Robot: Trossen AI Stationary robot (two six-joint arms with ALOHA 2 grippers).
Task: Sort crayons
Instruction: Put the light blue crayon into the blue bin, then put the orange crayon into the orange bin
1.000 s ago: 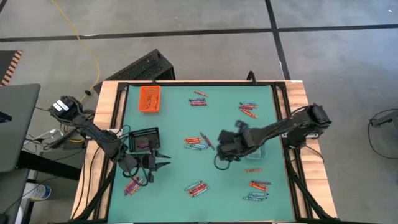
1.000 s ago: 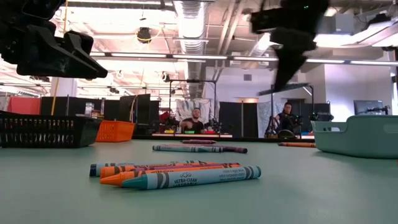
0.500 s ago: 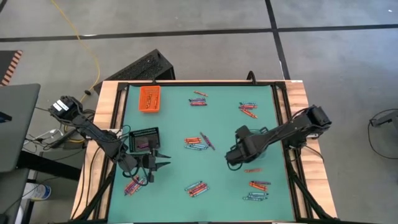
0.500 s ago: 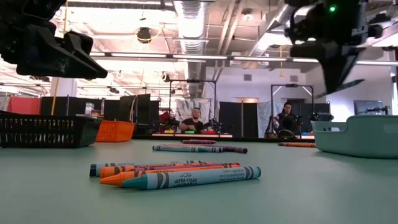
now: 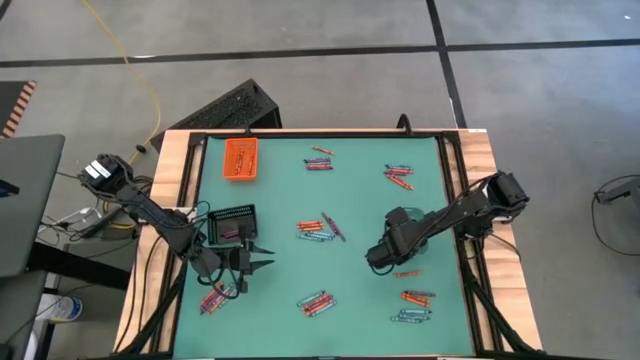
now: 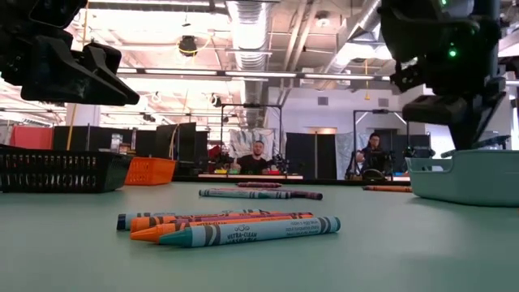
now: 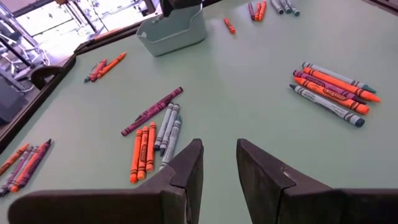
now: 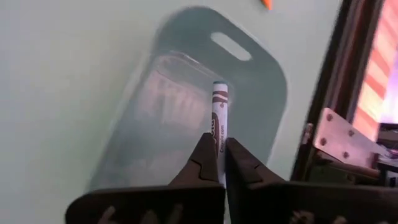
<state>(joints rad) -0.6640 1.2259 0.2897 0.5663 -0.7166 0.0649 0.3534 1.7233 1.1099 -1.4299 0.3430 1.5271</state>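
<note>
1. A grey floor [image 5: 300,50] crossed by dark seams is seen around the table.
2. Ceiling ducts [image 6: 247,32] and strip lights [image 6: 186,75] are shown overhead.
3. Two seated people [image 6: 255,158] are seen among distant workstations.

My tool [image 8: 217,163] pinches a white-wrapped crayon [image 8: 219,121] between its dark fingertips [image 8: 201,163], right over a clear tray [image 8: 186,74] with a slot handle. An orange crayon tip [image 8: 267,4] lies beyond it on the green tabletop [image 8: 68,74].
</note>
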